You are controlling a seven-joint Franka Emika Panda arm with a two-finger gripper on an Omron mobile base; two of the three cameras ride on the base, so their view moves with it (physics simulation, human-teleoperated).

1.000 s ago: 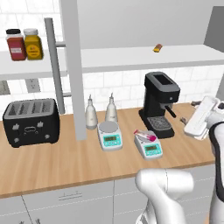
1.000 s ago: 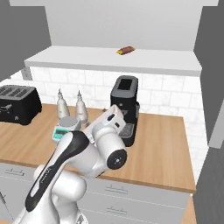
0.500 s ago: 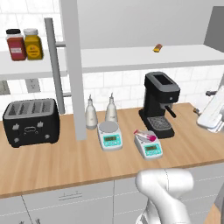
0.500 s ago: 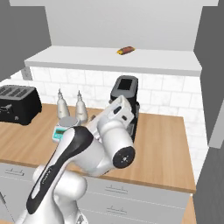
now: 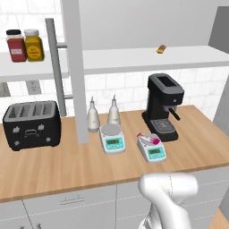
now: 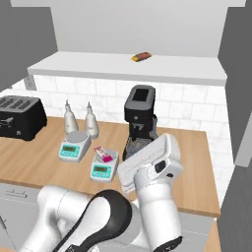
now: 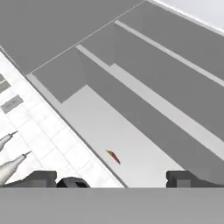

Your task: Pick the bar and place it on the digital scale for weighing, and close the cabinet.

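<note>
The pink bar (image 5: pixel 148 138) (image 6: pixel 103 154) lies across the silver pan of the right-hand digital scale (image 5: pixel 154 152) (image 6: pixel 102 170), in front of the coffee machine. The grey cabinet stands open: one door (image 5: pixel 74 71) sticks out edge-on with its long silver handle (image 5: pixel 54 67), and another grey door (image 6: pixel 237 83) hangs at the right. My gripper (image 7: pixel 113 179) is open and empty. Its fingertips (image 7: pixel 43 177) stand far apart, pointing up at the cabinet's grey inside (image 7: pixel 166 57) and white shelf (image 7: pixel 100 127). My white hand is raised before the coffee machine in the right base view.
A second scale (image 5: pixel 112 139) sits left of the first, with two bottles (image 5: pixel 93 117) behind it. A black coffee machine (image 5: pixel 163 106) and a black toaster (image 5: pixel 31 123) stand on the wooden counter (image 5: pixel 67 165). On the shelf lie a small orange-brown item (image 5: pixel 161 48) (image 7: pixel 113 156) and two spice jars (image 5: pixel 24 44).
The arm has swung right and out of the left base view, with the hand coming up in front of the coffee machine in the right base view. The bar stays on the scale.
</note>
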